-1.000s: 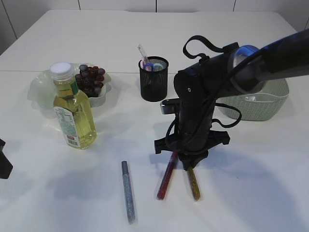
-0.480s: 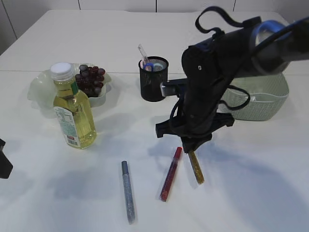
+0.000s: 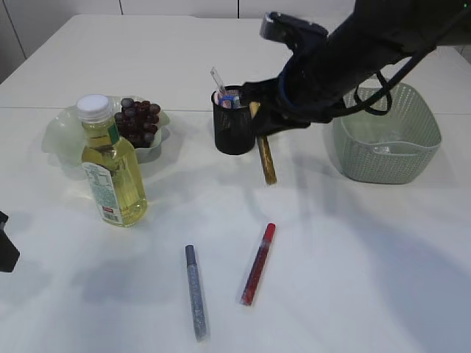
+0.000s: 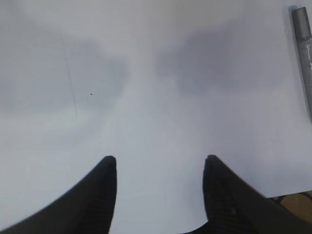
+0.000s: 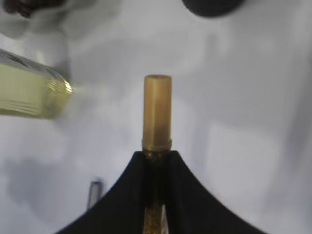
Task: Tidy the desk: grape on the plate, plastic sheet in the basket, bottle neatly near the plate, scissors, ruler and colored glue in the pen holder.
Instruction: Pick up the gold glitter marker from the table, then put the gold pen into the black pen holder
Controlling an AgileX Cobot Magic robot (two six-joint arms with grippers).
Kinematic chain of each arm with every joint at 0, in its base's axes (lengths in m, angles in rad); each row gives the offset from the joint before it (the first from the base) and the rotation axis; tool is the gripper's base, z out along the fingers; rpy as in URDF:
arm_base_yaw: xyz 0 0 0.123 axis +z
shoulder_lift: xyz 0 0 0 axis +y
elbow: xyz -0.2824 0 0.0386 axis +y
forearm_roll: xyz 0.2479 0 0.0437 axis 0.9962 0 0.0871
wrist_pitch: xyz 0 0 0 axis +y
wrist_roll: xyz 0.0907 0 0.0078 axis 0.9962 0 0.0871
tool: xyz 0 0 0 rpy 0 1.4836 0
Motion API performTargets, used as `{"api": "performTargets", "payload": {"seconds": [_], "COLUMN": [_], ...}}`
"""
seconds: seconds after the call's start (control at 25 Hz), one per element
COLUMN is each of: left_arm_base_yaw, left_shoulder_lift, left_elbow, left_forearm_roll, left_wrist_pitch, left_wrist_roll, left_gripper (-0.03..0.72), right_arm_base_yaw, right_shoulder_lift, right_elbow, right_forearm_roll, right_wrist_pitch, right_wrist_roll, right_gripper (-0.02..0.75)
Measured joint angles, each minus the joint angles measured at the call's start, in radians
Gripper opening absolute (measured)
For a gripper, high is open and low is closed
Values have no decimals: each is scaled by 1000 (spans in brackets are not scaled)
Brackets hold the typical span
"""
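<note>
The right tool (image 5: 156,158) pinches the gold glue (image 3: 265,158), hanging beside the pen holder (image 3: 235,129), which has scissors (image 3: 227,101) and a ruler (image 3: 218,79) inside. Grapes (image 3: 138,120) sit on the plate (image 3: 59,132) behind the bottle (image 3: 110,165). The basket (image 3: 386,140) is right. The left tool (image 4: 160,168) stands apart over the counter (image 4: 146,73).

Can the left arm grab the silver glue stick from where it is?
Probably yes. The left gripper is open over bare table, and the silver glue stick lies close by with nothing between them.
</note>
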Motion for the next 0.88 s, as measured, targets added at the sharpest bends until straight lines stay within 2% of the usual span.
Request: {"api": "performTargets", "payload": {"seconds": [0.16,0.44,0.6,0.88], "left_arm_base_yaw": [0,0,0,0], "left_shoulder_lift": [0,0,0,0], "left_elbow": [0,0,0,0], "left_forearm_roll": [0,0,0,2], "left_wrist_pitch": [6,21,24,31], "left_wrist_roll": [0,0,0,0], "left_gripper": [415,415,415,415], "right_arm_base_yaw": [-60,-126,-134,-134], "right_shoulder_lift": [0,68,178,362], "right_elbow": [-14,-95,-216,-457], "right_forearm_roll": [330,794,971,1116], "right_wrist_pitch": [-86,-161,-172,-180], "right_wrist_roll": [-371,-880,-1082,-1351], "right_gripper": [102,101,101,101]}}
